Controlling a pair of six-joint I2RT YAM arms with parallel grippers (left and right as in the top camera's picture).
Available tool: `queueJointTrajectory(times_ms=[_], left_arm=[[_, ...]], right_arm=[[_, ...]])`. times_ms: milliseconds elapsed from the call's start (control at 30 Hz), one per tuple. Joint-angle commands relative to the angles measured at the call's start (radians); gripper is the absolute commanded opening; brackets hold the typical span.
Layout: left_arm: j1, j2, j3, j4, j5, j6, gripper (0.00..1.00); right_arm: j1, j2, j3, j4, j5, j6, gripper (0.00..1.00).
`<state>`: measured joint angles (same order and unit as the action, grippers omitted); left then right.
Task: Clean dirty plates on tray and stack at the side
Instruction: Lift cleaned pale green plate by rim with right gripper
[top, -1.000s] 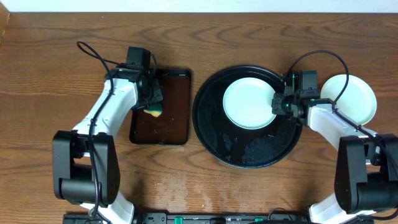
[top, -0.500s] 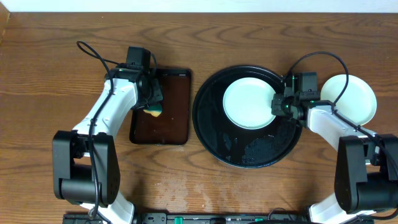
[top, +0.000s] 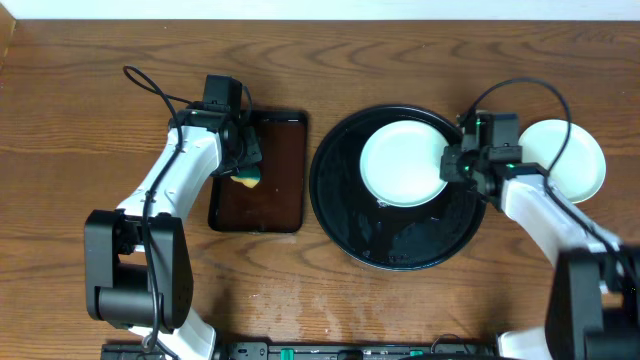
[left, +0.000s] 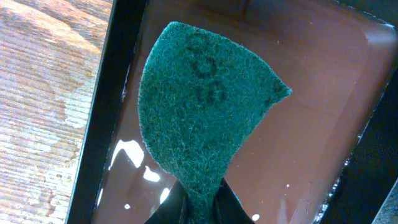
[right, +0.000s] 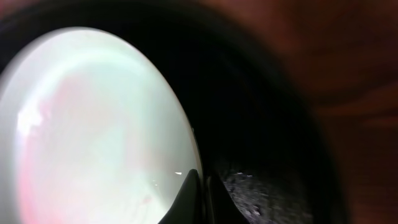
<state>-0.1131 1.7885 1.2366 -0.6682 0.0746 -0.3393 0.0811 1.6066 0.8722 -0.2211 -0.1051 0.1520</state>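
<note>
Right claw (top: 449, 166) pinches plate (top: 400, 165) rim in black tray (top: 345, 215)

The right claw is closed on the pale plate's right rim. A second plate (top: 580, 160) sits on the desk (top: 80, 100) just right of the tray. The left claw (top: 246, 172) clamps a green scouring pad (left: 199, 112) over the brown tray (top: 280, 200).

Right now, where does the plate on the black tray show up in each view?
Overhead: plate right of centre, in the far half of the black tray, right gripper at its right rim.
Left wrist: not in it; only a scrub pad over a brown tray.
Right wrist: plate fills the left half.
Shared landmark: the black tray, seen overhead and from the right wrist.
</note>
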Motion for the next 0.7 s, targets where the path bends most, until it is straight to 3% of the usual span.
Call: queueJointTrajectory(times_ms=[0, 333, 667], left_arm=[[-0.002, 0.006, -0.002, 0.007, -0.016, 0.01, 0.08], [-0.001, 0.006, -0.002, 0.016, -0.016, 0.01, 0.08], [-0.002, 0.006, -0.002, 0.019, -0.015, 0.01, 0.08]], right_arm=[[0.006, -0.112, 0.012, -0.021, 0.101, -0.049, 0.01], [0.077, -0.291, 0.013, -0.076, 0.351, -0.124, 0.01], [0.332, -0.311, 0.013, -0.059, 0.732, -0.263, 0.01]])
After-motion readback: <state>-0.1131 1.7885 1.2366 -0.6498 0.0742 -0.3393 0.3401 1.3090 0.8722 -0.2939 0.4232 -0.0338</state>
